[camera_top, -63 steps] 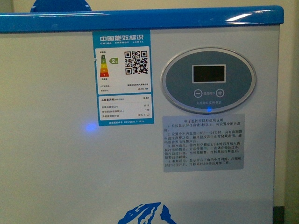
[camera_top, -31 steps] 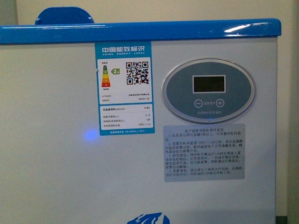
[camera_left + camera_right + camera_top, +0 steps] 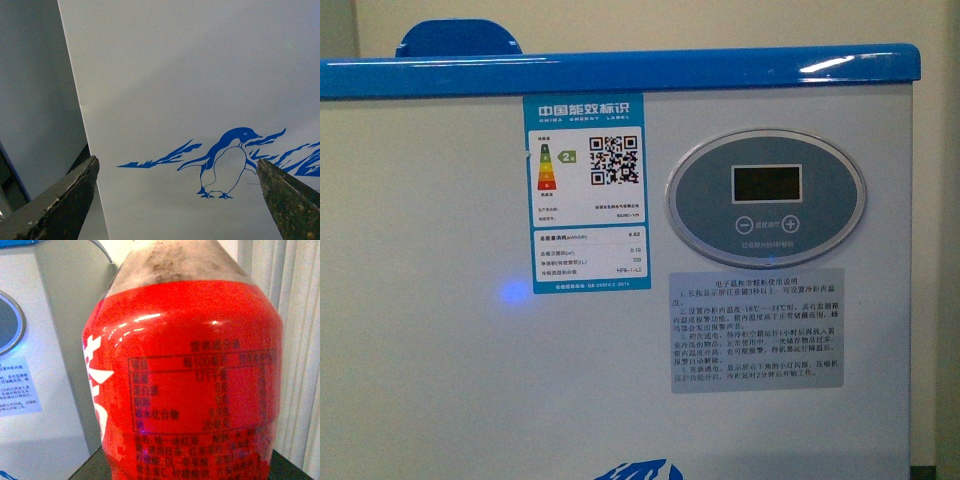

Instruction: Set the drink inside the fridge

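The fridge point(image 3: 440, 380) fills the front view: a white front wall under a blue rim point(image 3: 620, 70), with a blue handle point(image 3: 458, 38) above it. Neither gripper shows there. In the right wrist view the drink point(image 3: 185, 385), with red label and dark liquid, fills the frame; my right gripper is shut on it, its fingers hidden behind the bottle. The fridge's front corner point(image 3: 45, 340) stands just beside the bottle. In the left wrist view my left gripper point(image 3: 175, 172) is open and empty, facing the fridge wall with its blue penguin picture point(image 3: 225, 162).
The fridge front carries a blue energy label point(image 3: 585, 195), an oval control panel point(image 3: 767, 197) and a text sticker point(image 3: 757, 332). A pale curtain point(image 3: 295, 340) hangs behind the bottle. A cream wall point(image 3: 720, 20) rises behind the fridge.
The fridge front has slid downward in the front view, so the blue rim sits lower and more of the blue handle shows; most of the shift came early.
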Controlling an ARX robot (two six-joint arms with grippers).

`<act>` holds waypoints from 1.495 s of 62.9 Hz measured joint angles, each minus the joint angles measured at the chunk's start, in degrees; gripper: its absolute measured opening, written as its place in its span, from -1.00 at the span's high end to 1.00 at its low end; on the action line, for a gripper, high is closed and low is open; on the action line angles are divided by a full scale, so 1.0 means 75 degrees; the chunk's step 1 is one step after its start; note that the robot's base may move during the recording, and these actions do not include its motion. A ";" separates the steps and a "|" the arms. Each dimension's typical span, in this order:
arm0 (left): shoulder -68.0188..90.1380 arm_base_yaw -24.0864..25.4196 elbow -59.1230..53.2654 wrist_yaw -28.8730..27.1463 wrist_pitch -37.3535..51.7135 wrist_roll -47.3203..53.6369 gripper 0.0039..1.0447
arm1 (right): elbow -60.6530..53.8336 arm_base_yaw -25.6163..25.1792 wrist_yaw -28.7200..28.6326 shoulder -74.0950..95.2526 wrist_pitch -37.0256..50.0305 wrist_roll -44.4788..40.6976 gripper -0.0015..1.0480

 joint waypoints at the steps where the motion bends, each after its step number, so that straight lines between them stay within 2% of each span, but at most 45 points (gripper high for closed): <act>1: 0.0000 0.0000 0.0000 0.0003 0.0000 0.0000 -0.85 | 0.0000 0.0000 0.0000 0.0000 0.0000 0.0000 0.29; 84: 0.0003 0.0000 0.0000 0.0003 -0.0003 0.0000 -0.85 | 0.0003 0.0003 -0.0003 -0.0003 0.0017 -0.0026 0.30; 90: 0.0618 0.0233 0.0259 0.0839 -0.0373 -0.0924 -0.85 | 0.0003 0.0003 0.0003 -0.0003 0.0020 -0.0026 0.30; 92: 0.1512 0.0510 0.0446 0.1390 0.0102 -0.1387 -0.85 | 0.0003 0.0003 0.0000 -0.0003 0.0023 -0.0026 0.30; 94: 0.1891 0.0641 0.0533 0.1580 0.0393 -0.1486 -0.85 | 0.0003 0.0003 -0.0003 -0.0003 0.0020 -0.0023 0.30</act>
